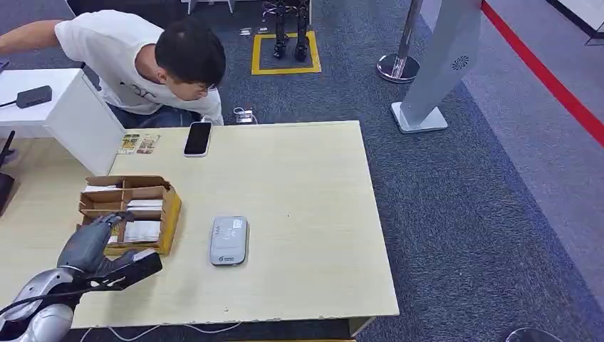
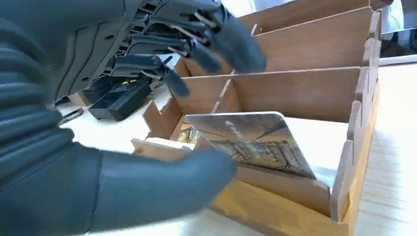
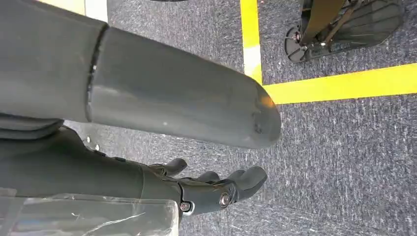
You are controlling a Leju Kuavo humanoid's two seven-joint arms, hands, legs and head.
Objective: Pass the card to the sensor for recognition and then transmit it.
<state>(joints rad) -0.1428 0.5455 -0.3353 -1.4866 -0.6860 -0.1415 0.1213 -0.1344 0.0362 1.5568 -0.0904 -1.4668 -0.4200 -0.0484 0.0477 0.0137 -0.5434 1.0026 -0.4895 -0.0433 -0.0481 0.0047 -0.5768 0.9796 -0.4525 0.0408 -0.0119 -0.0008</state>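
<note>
Left hand point(image 2: 162, 98), lower left of the head view, fingers apart and empty at the wooden box point(image 1: 168, 214); card point(image 2: 251, 140) leaning in its nearest slot; right hand point(image 3: 206, 189) loosely spread, empty; best pinched by the raised edge, lifted straight toward the grey sensor point(image 1: 228, 241).

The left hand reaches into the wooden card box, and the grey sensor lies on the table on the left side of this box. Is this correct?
Not quite. In the head view the grey sensor lies to the right of the wooden card box, not the left. The left hand does reach into the box.
</note>
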